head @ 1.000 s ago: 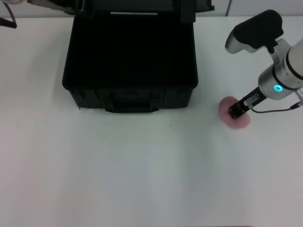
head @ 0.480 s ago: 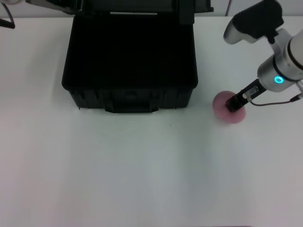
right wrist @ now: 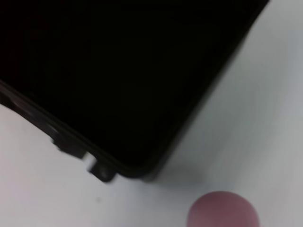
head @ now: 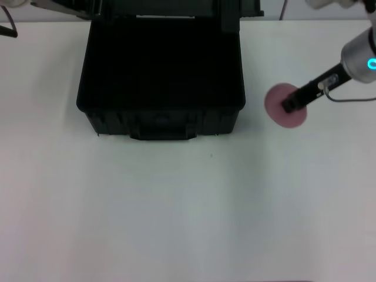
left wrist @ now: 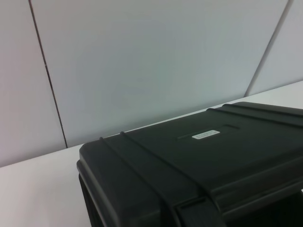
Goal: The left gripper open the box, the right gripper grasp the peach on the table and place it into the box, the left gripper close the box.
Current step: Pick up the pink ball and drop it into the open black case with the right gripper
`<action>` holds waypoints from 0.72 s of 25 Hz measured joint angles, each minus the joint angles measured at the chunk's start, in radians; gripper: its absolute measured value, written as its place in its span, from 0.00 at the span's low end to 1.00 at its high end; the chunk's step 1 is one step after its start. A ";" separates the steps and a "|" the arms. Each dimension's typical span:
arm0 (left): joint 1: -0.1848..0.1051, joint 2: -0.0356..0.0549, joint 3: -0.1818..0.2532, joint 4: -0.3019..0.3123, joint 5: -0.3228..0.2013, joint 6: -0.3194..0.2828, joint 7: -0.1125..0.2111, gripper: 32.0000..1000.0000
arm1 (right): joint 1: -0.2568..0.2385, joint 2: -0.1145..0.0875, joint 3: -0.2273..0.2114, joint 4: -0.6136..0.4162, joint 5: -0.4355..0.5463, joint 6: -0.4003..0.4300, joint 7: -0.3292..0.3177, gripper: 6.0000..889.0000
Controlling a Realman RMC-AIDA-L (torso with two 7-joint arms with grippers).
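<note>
The black box (head: pixel 161 120) stands open at the back middle of the table, its dark inside showing and its lid (head: pixel 176 7) raised at the far edge. The left wrist view shows the lid's outer face (left wrist: pixel 203 161) with a white label (left wrist: pixel 206 135). My left arm (head: pixel 13 2) enters at the far left corner by the lid; its gripper is not clear to see. My right gripper (head: pixel 289 106) is shut on the pink peach (head: pixel 277 98), held above the table just right of the box. In the right wrist view the peach (right wrist: pixel 222 212) hangs near the box's corner rim (right wrist: pixel 156 163).
The white table (head: pixel 176 211) spreads wide in front of the box. A small dark speck (head: pixel 212 155) lies on it near the box's front right corner. A grey panelled wall (left wrist: pixel 142 61) rises behind the table.
My right gripper has lifted the peach off the table and carried it up and back, slightly toward the box. The box and the left arm have not moved.
</note>
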 joint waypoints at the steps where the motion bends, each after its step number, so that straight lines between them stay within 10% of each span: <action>1: 0.000 0.0000 0.000 0.000 0.000 0.000 0.000 0.37 | 0.000 -0.001 0.017 -0.015 0.018 0.013 -0.012 0.04; 10: 0.007 0.0000 0.000 0.014 0.002 -0.004 0.000 0.37 | -0.039 -0.046 0.052 -0.075 0.256 0.019 -0.081 0.04; 18: 0.006 0.0000 0.000 0.019 0.002 -0.009 0.000 0.37 | -0.047 -0.037 0.051 -0.050 0.290 -0.075 -0.165 0.04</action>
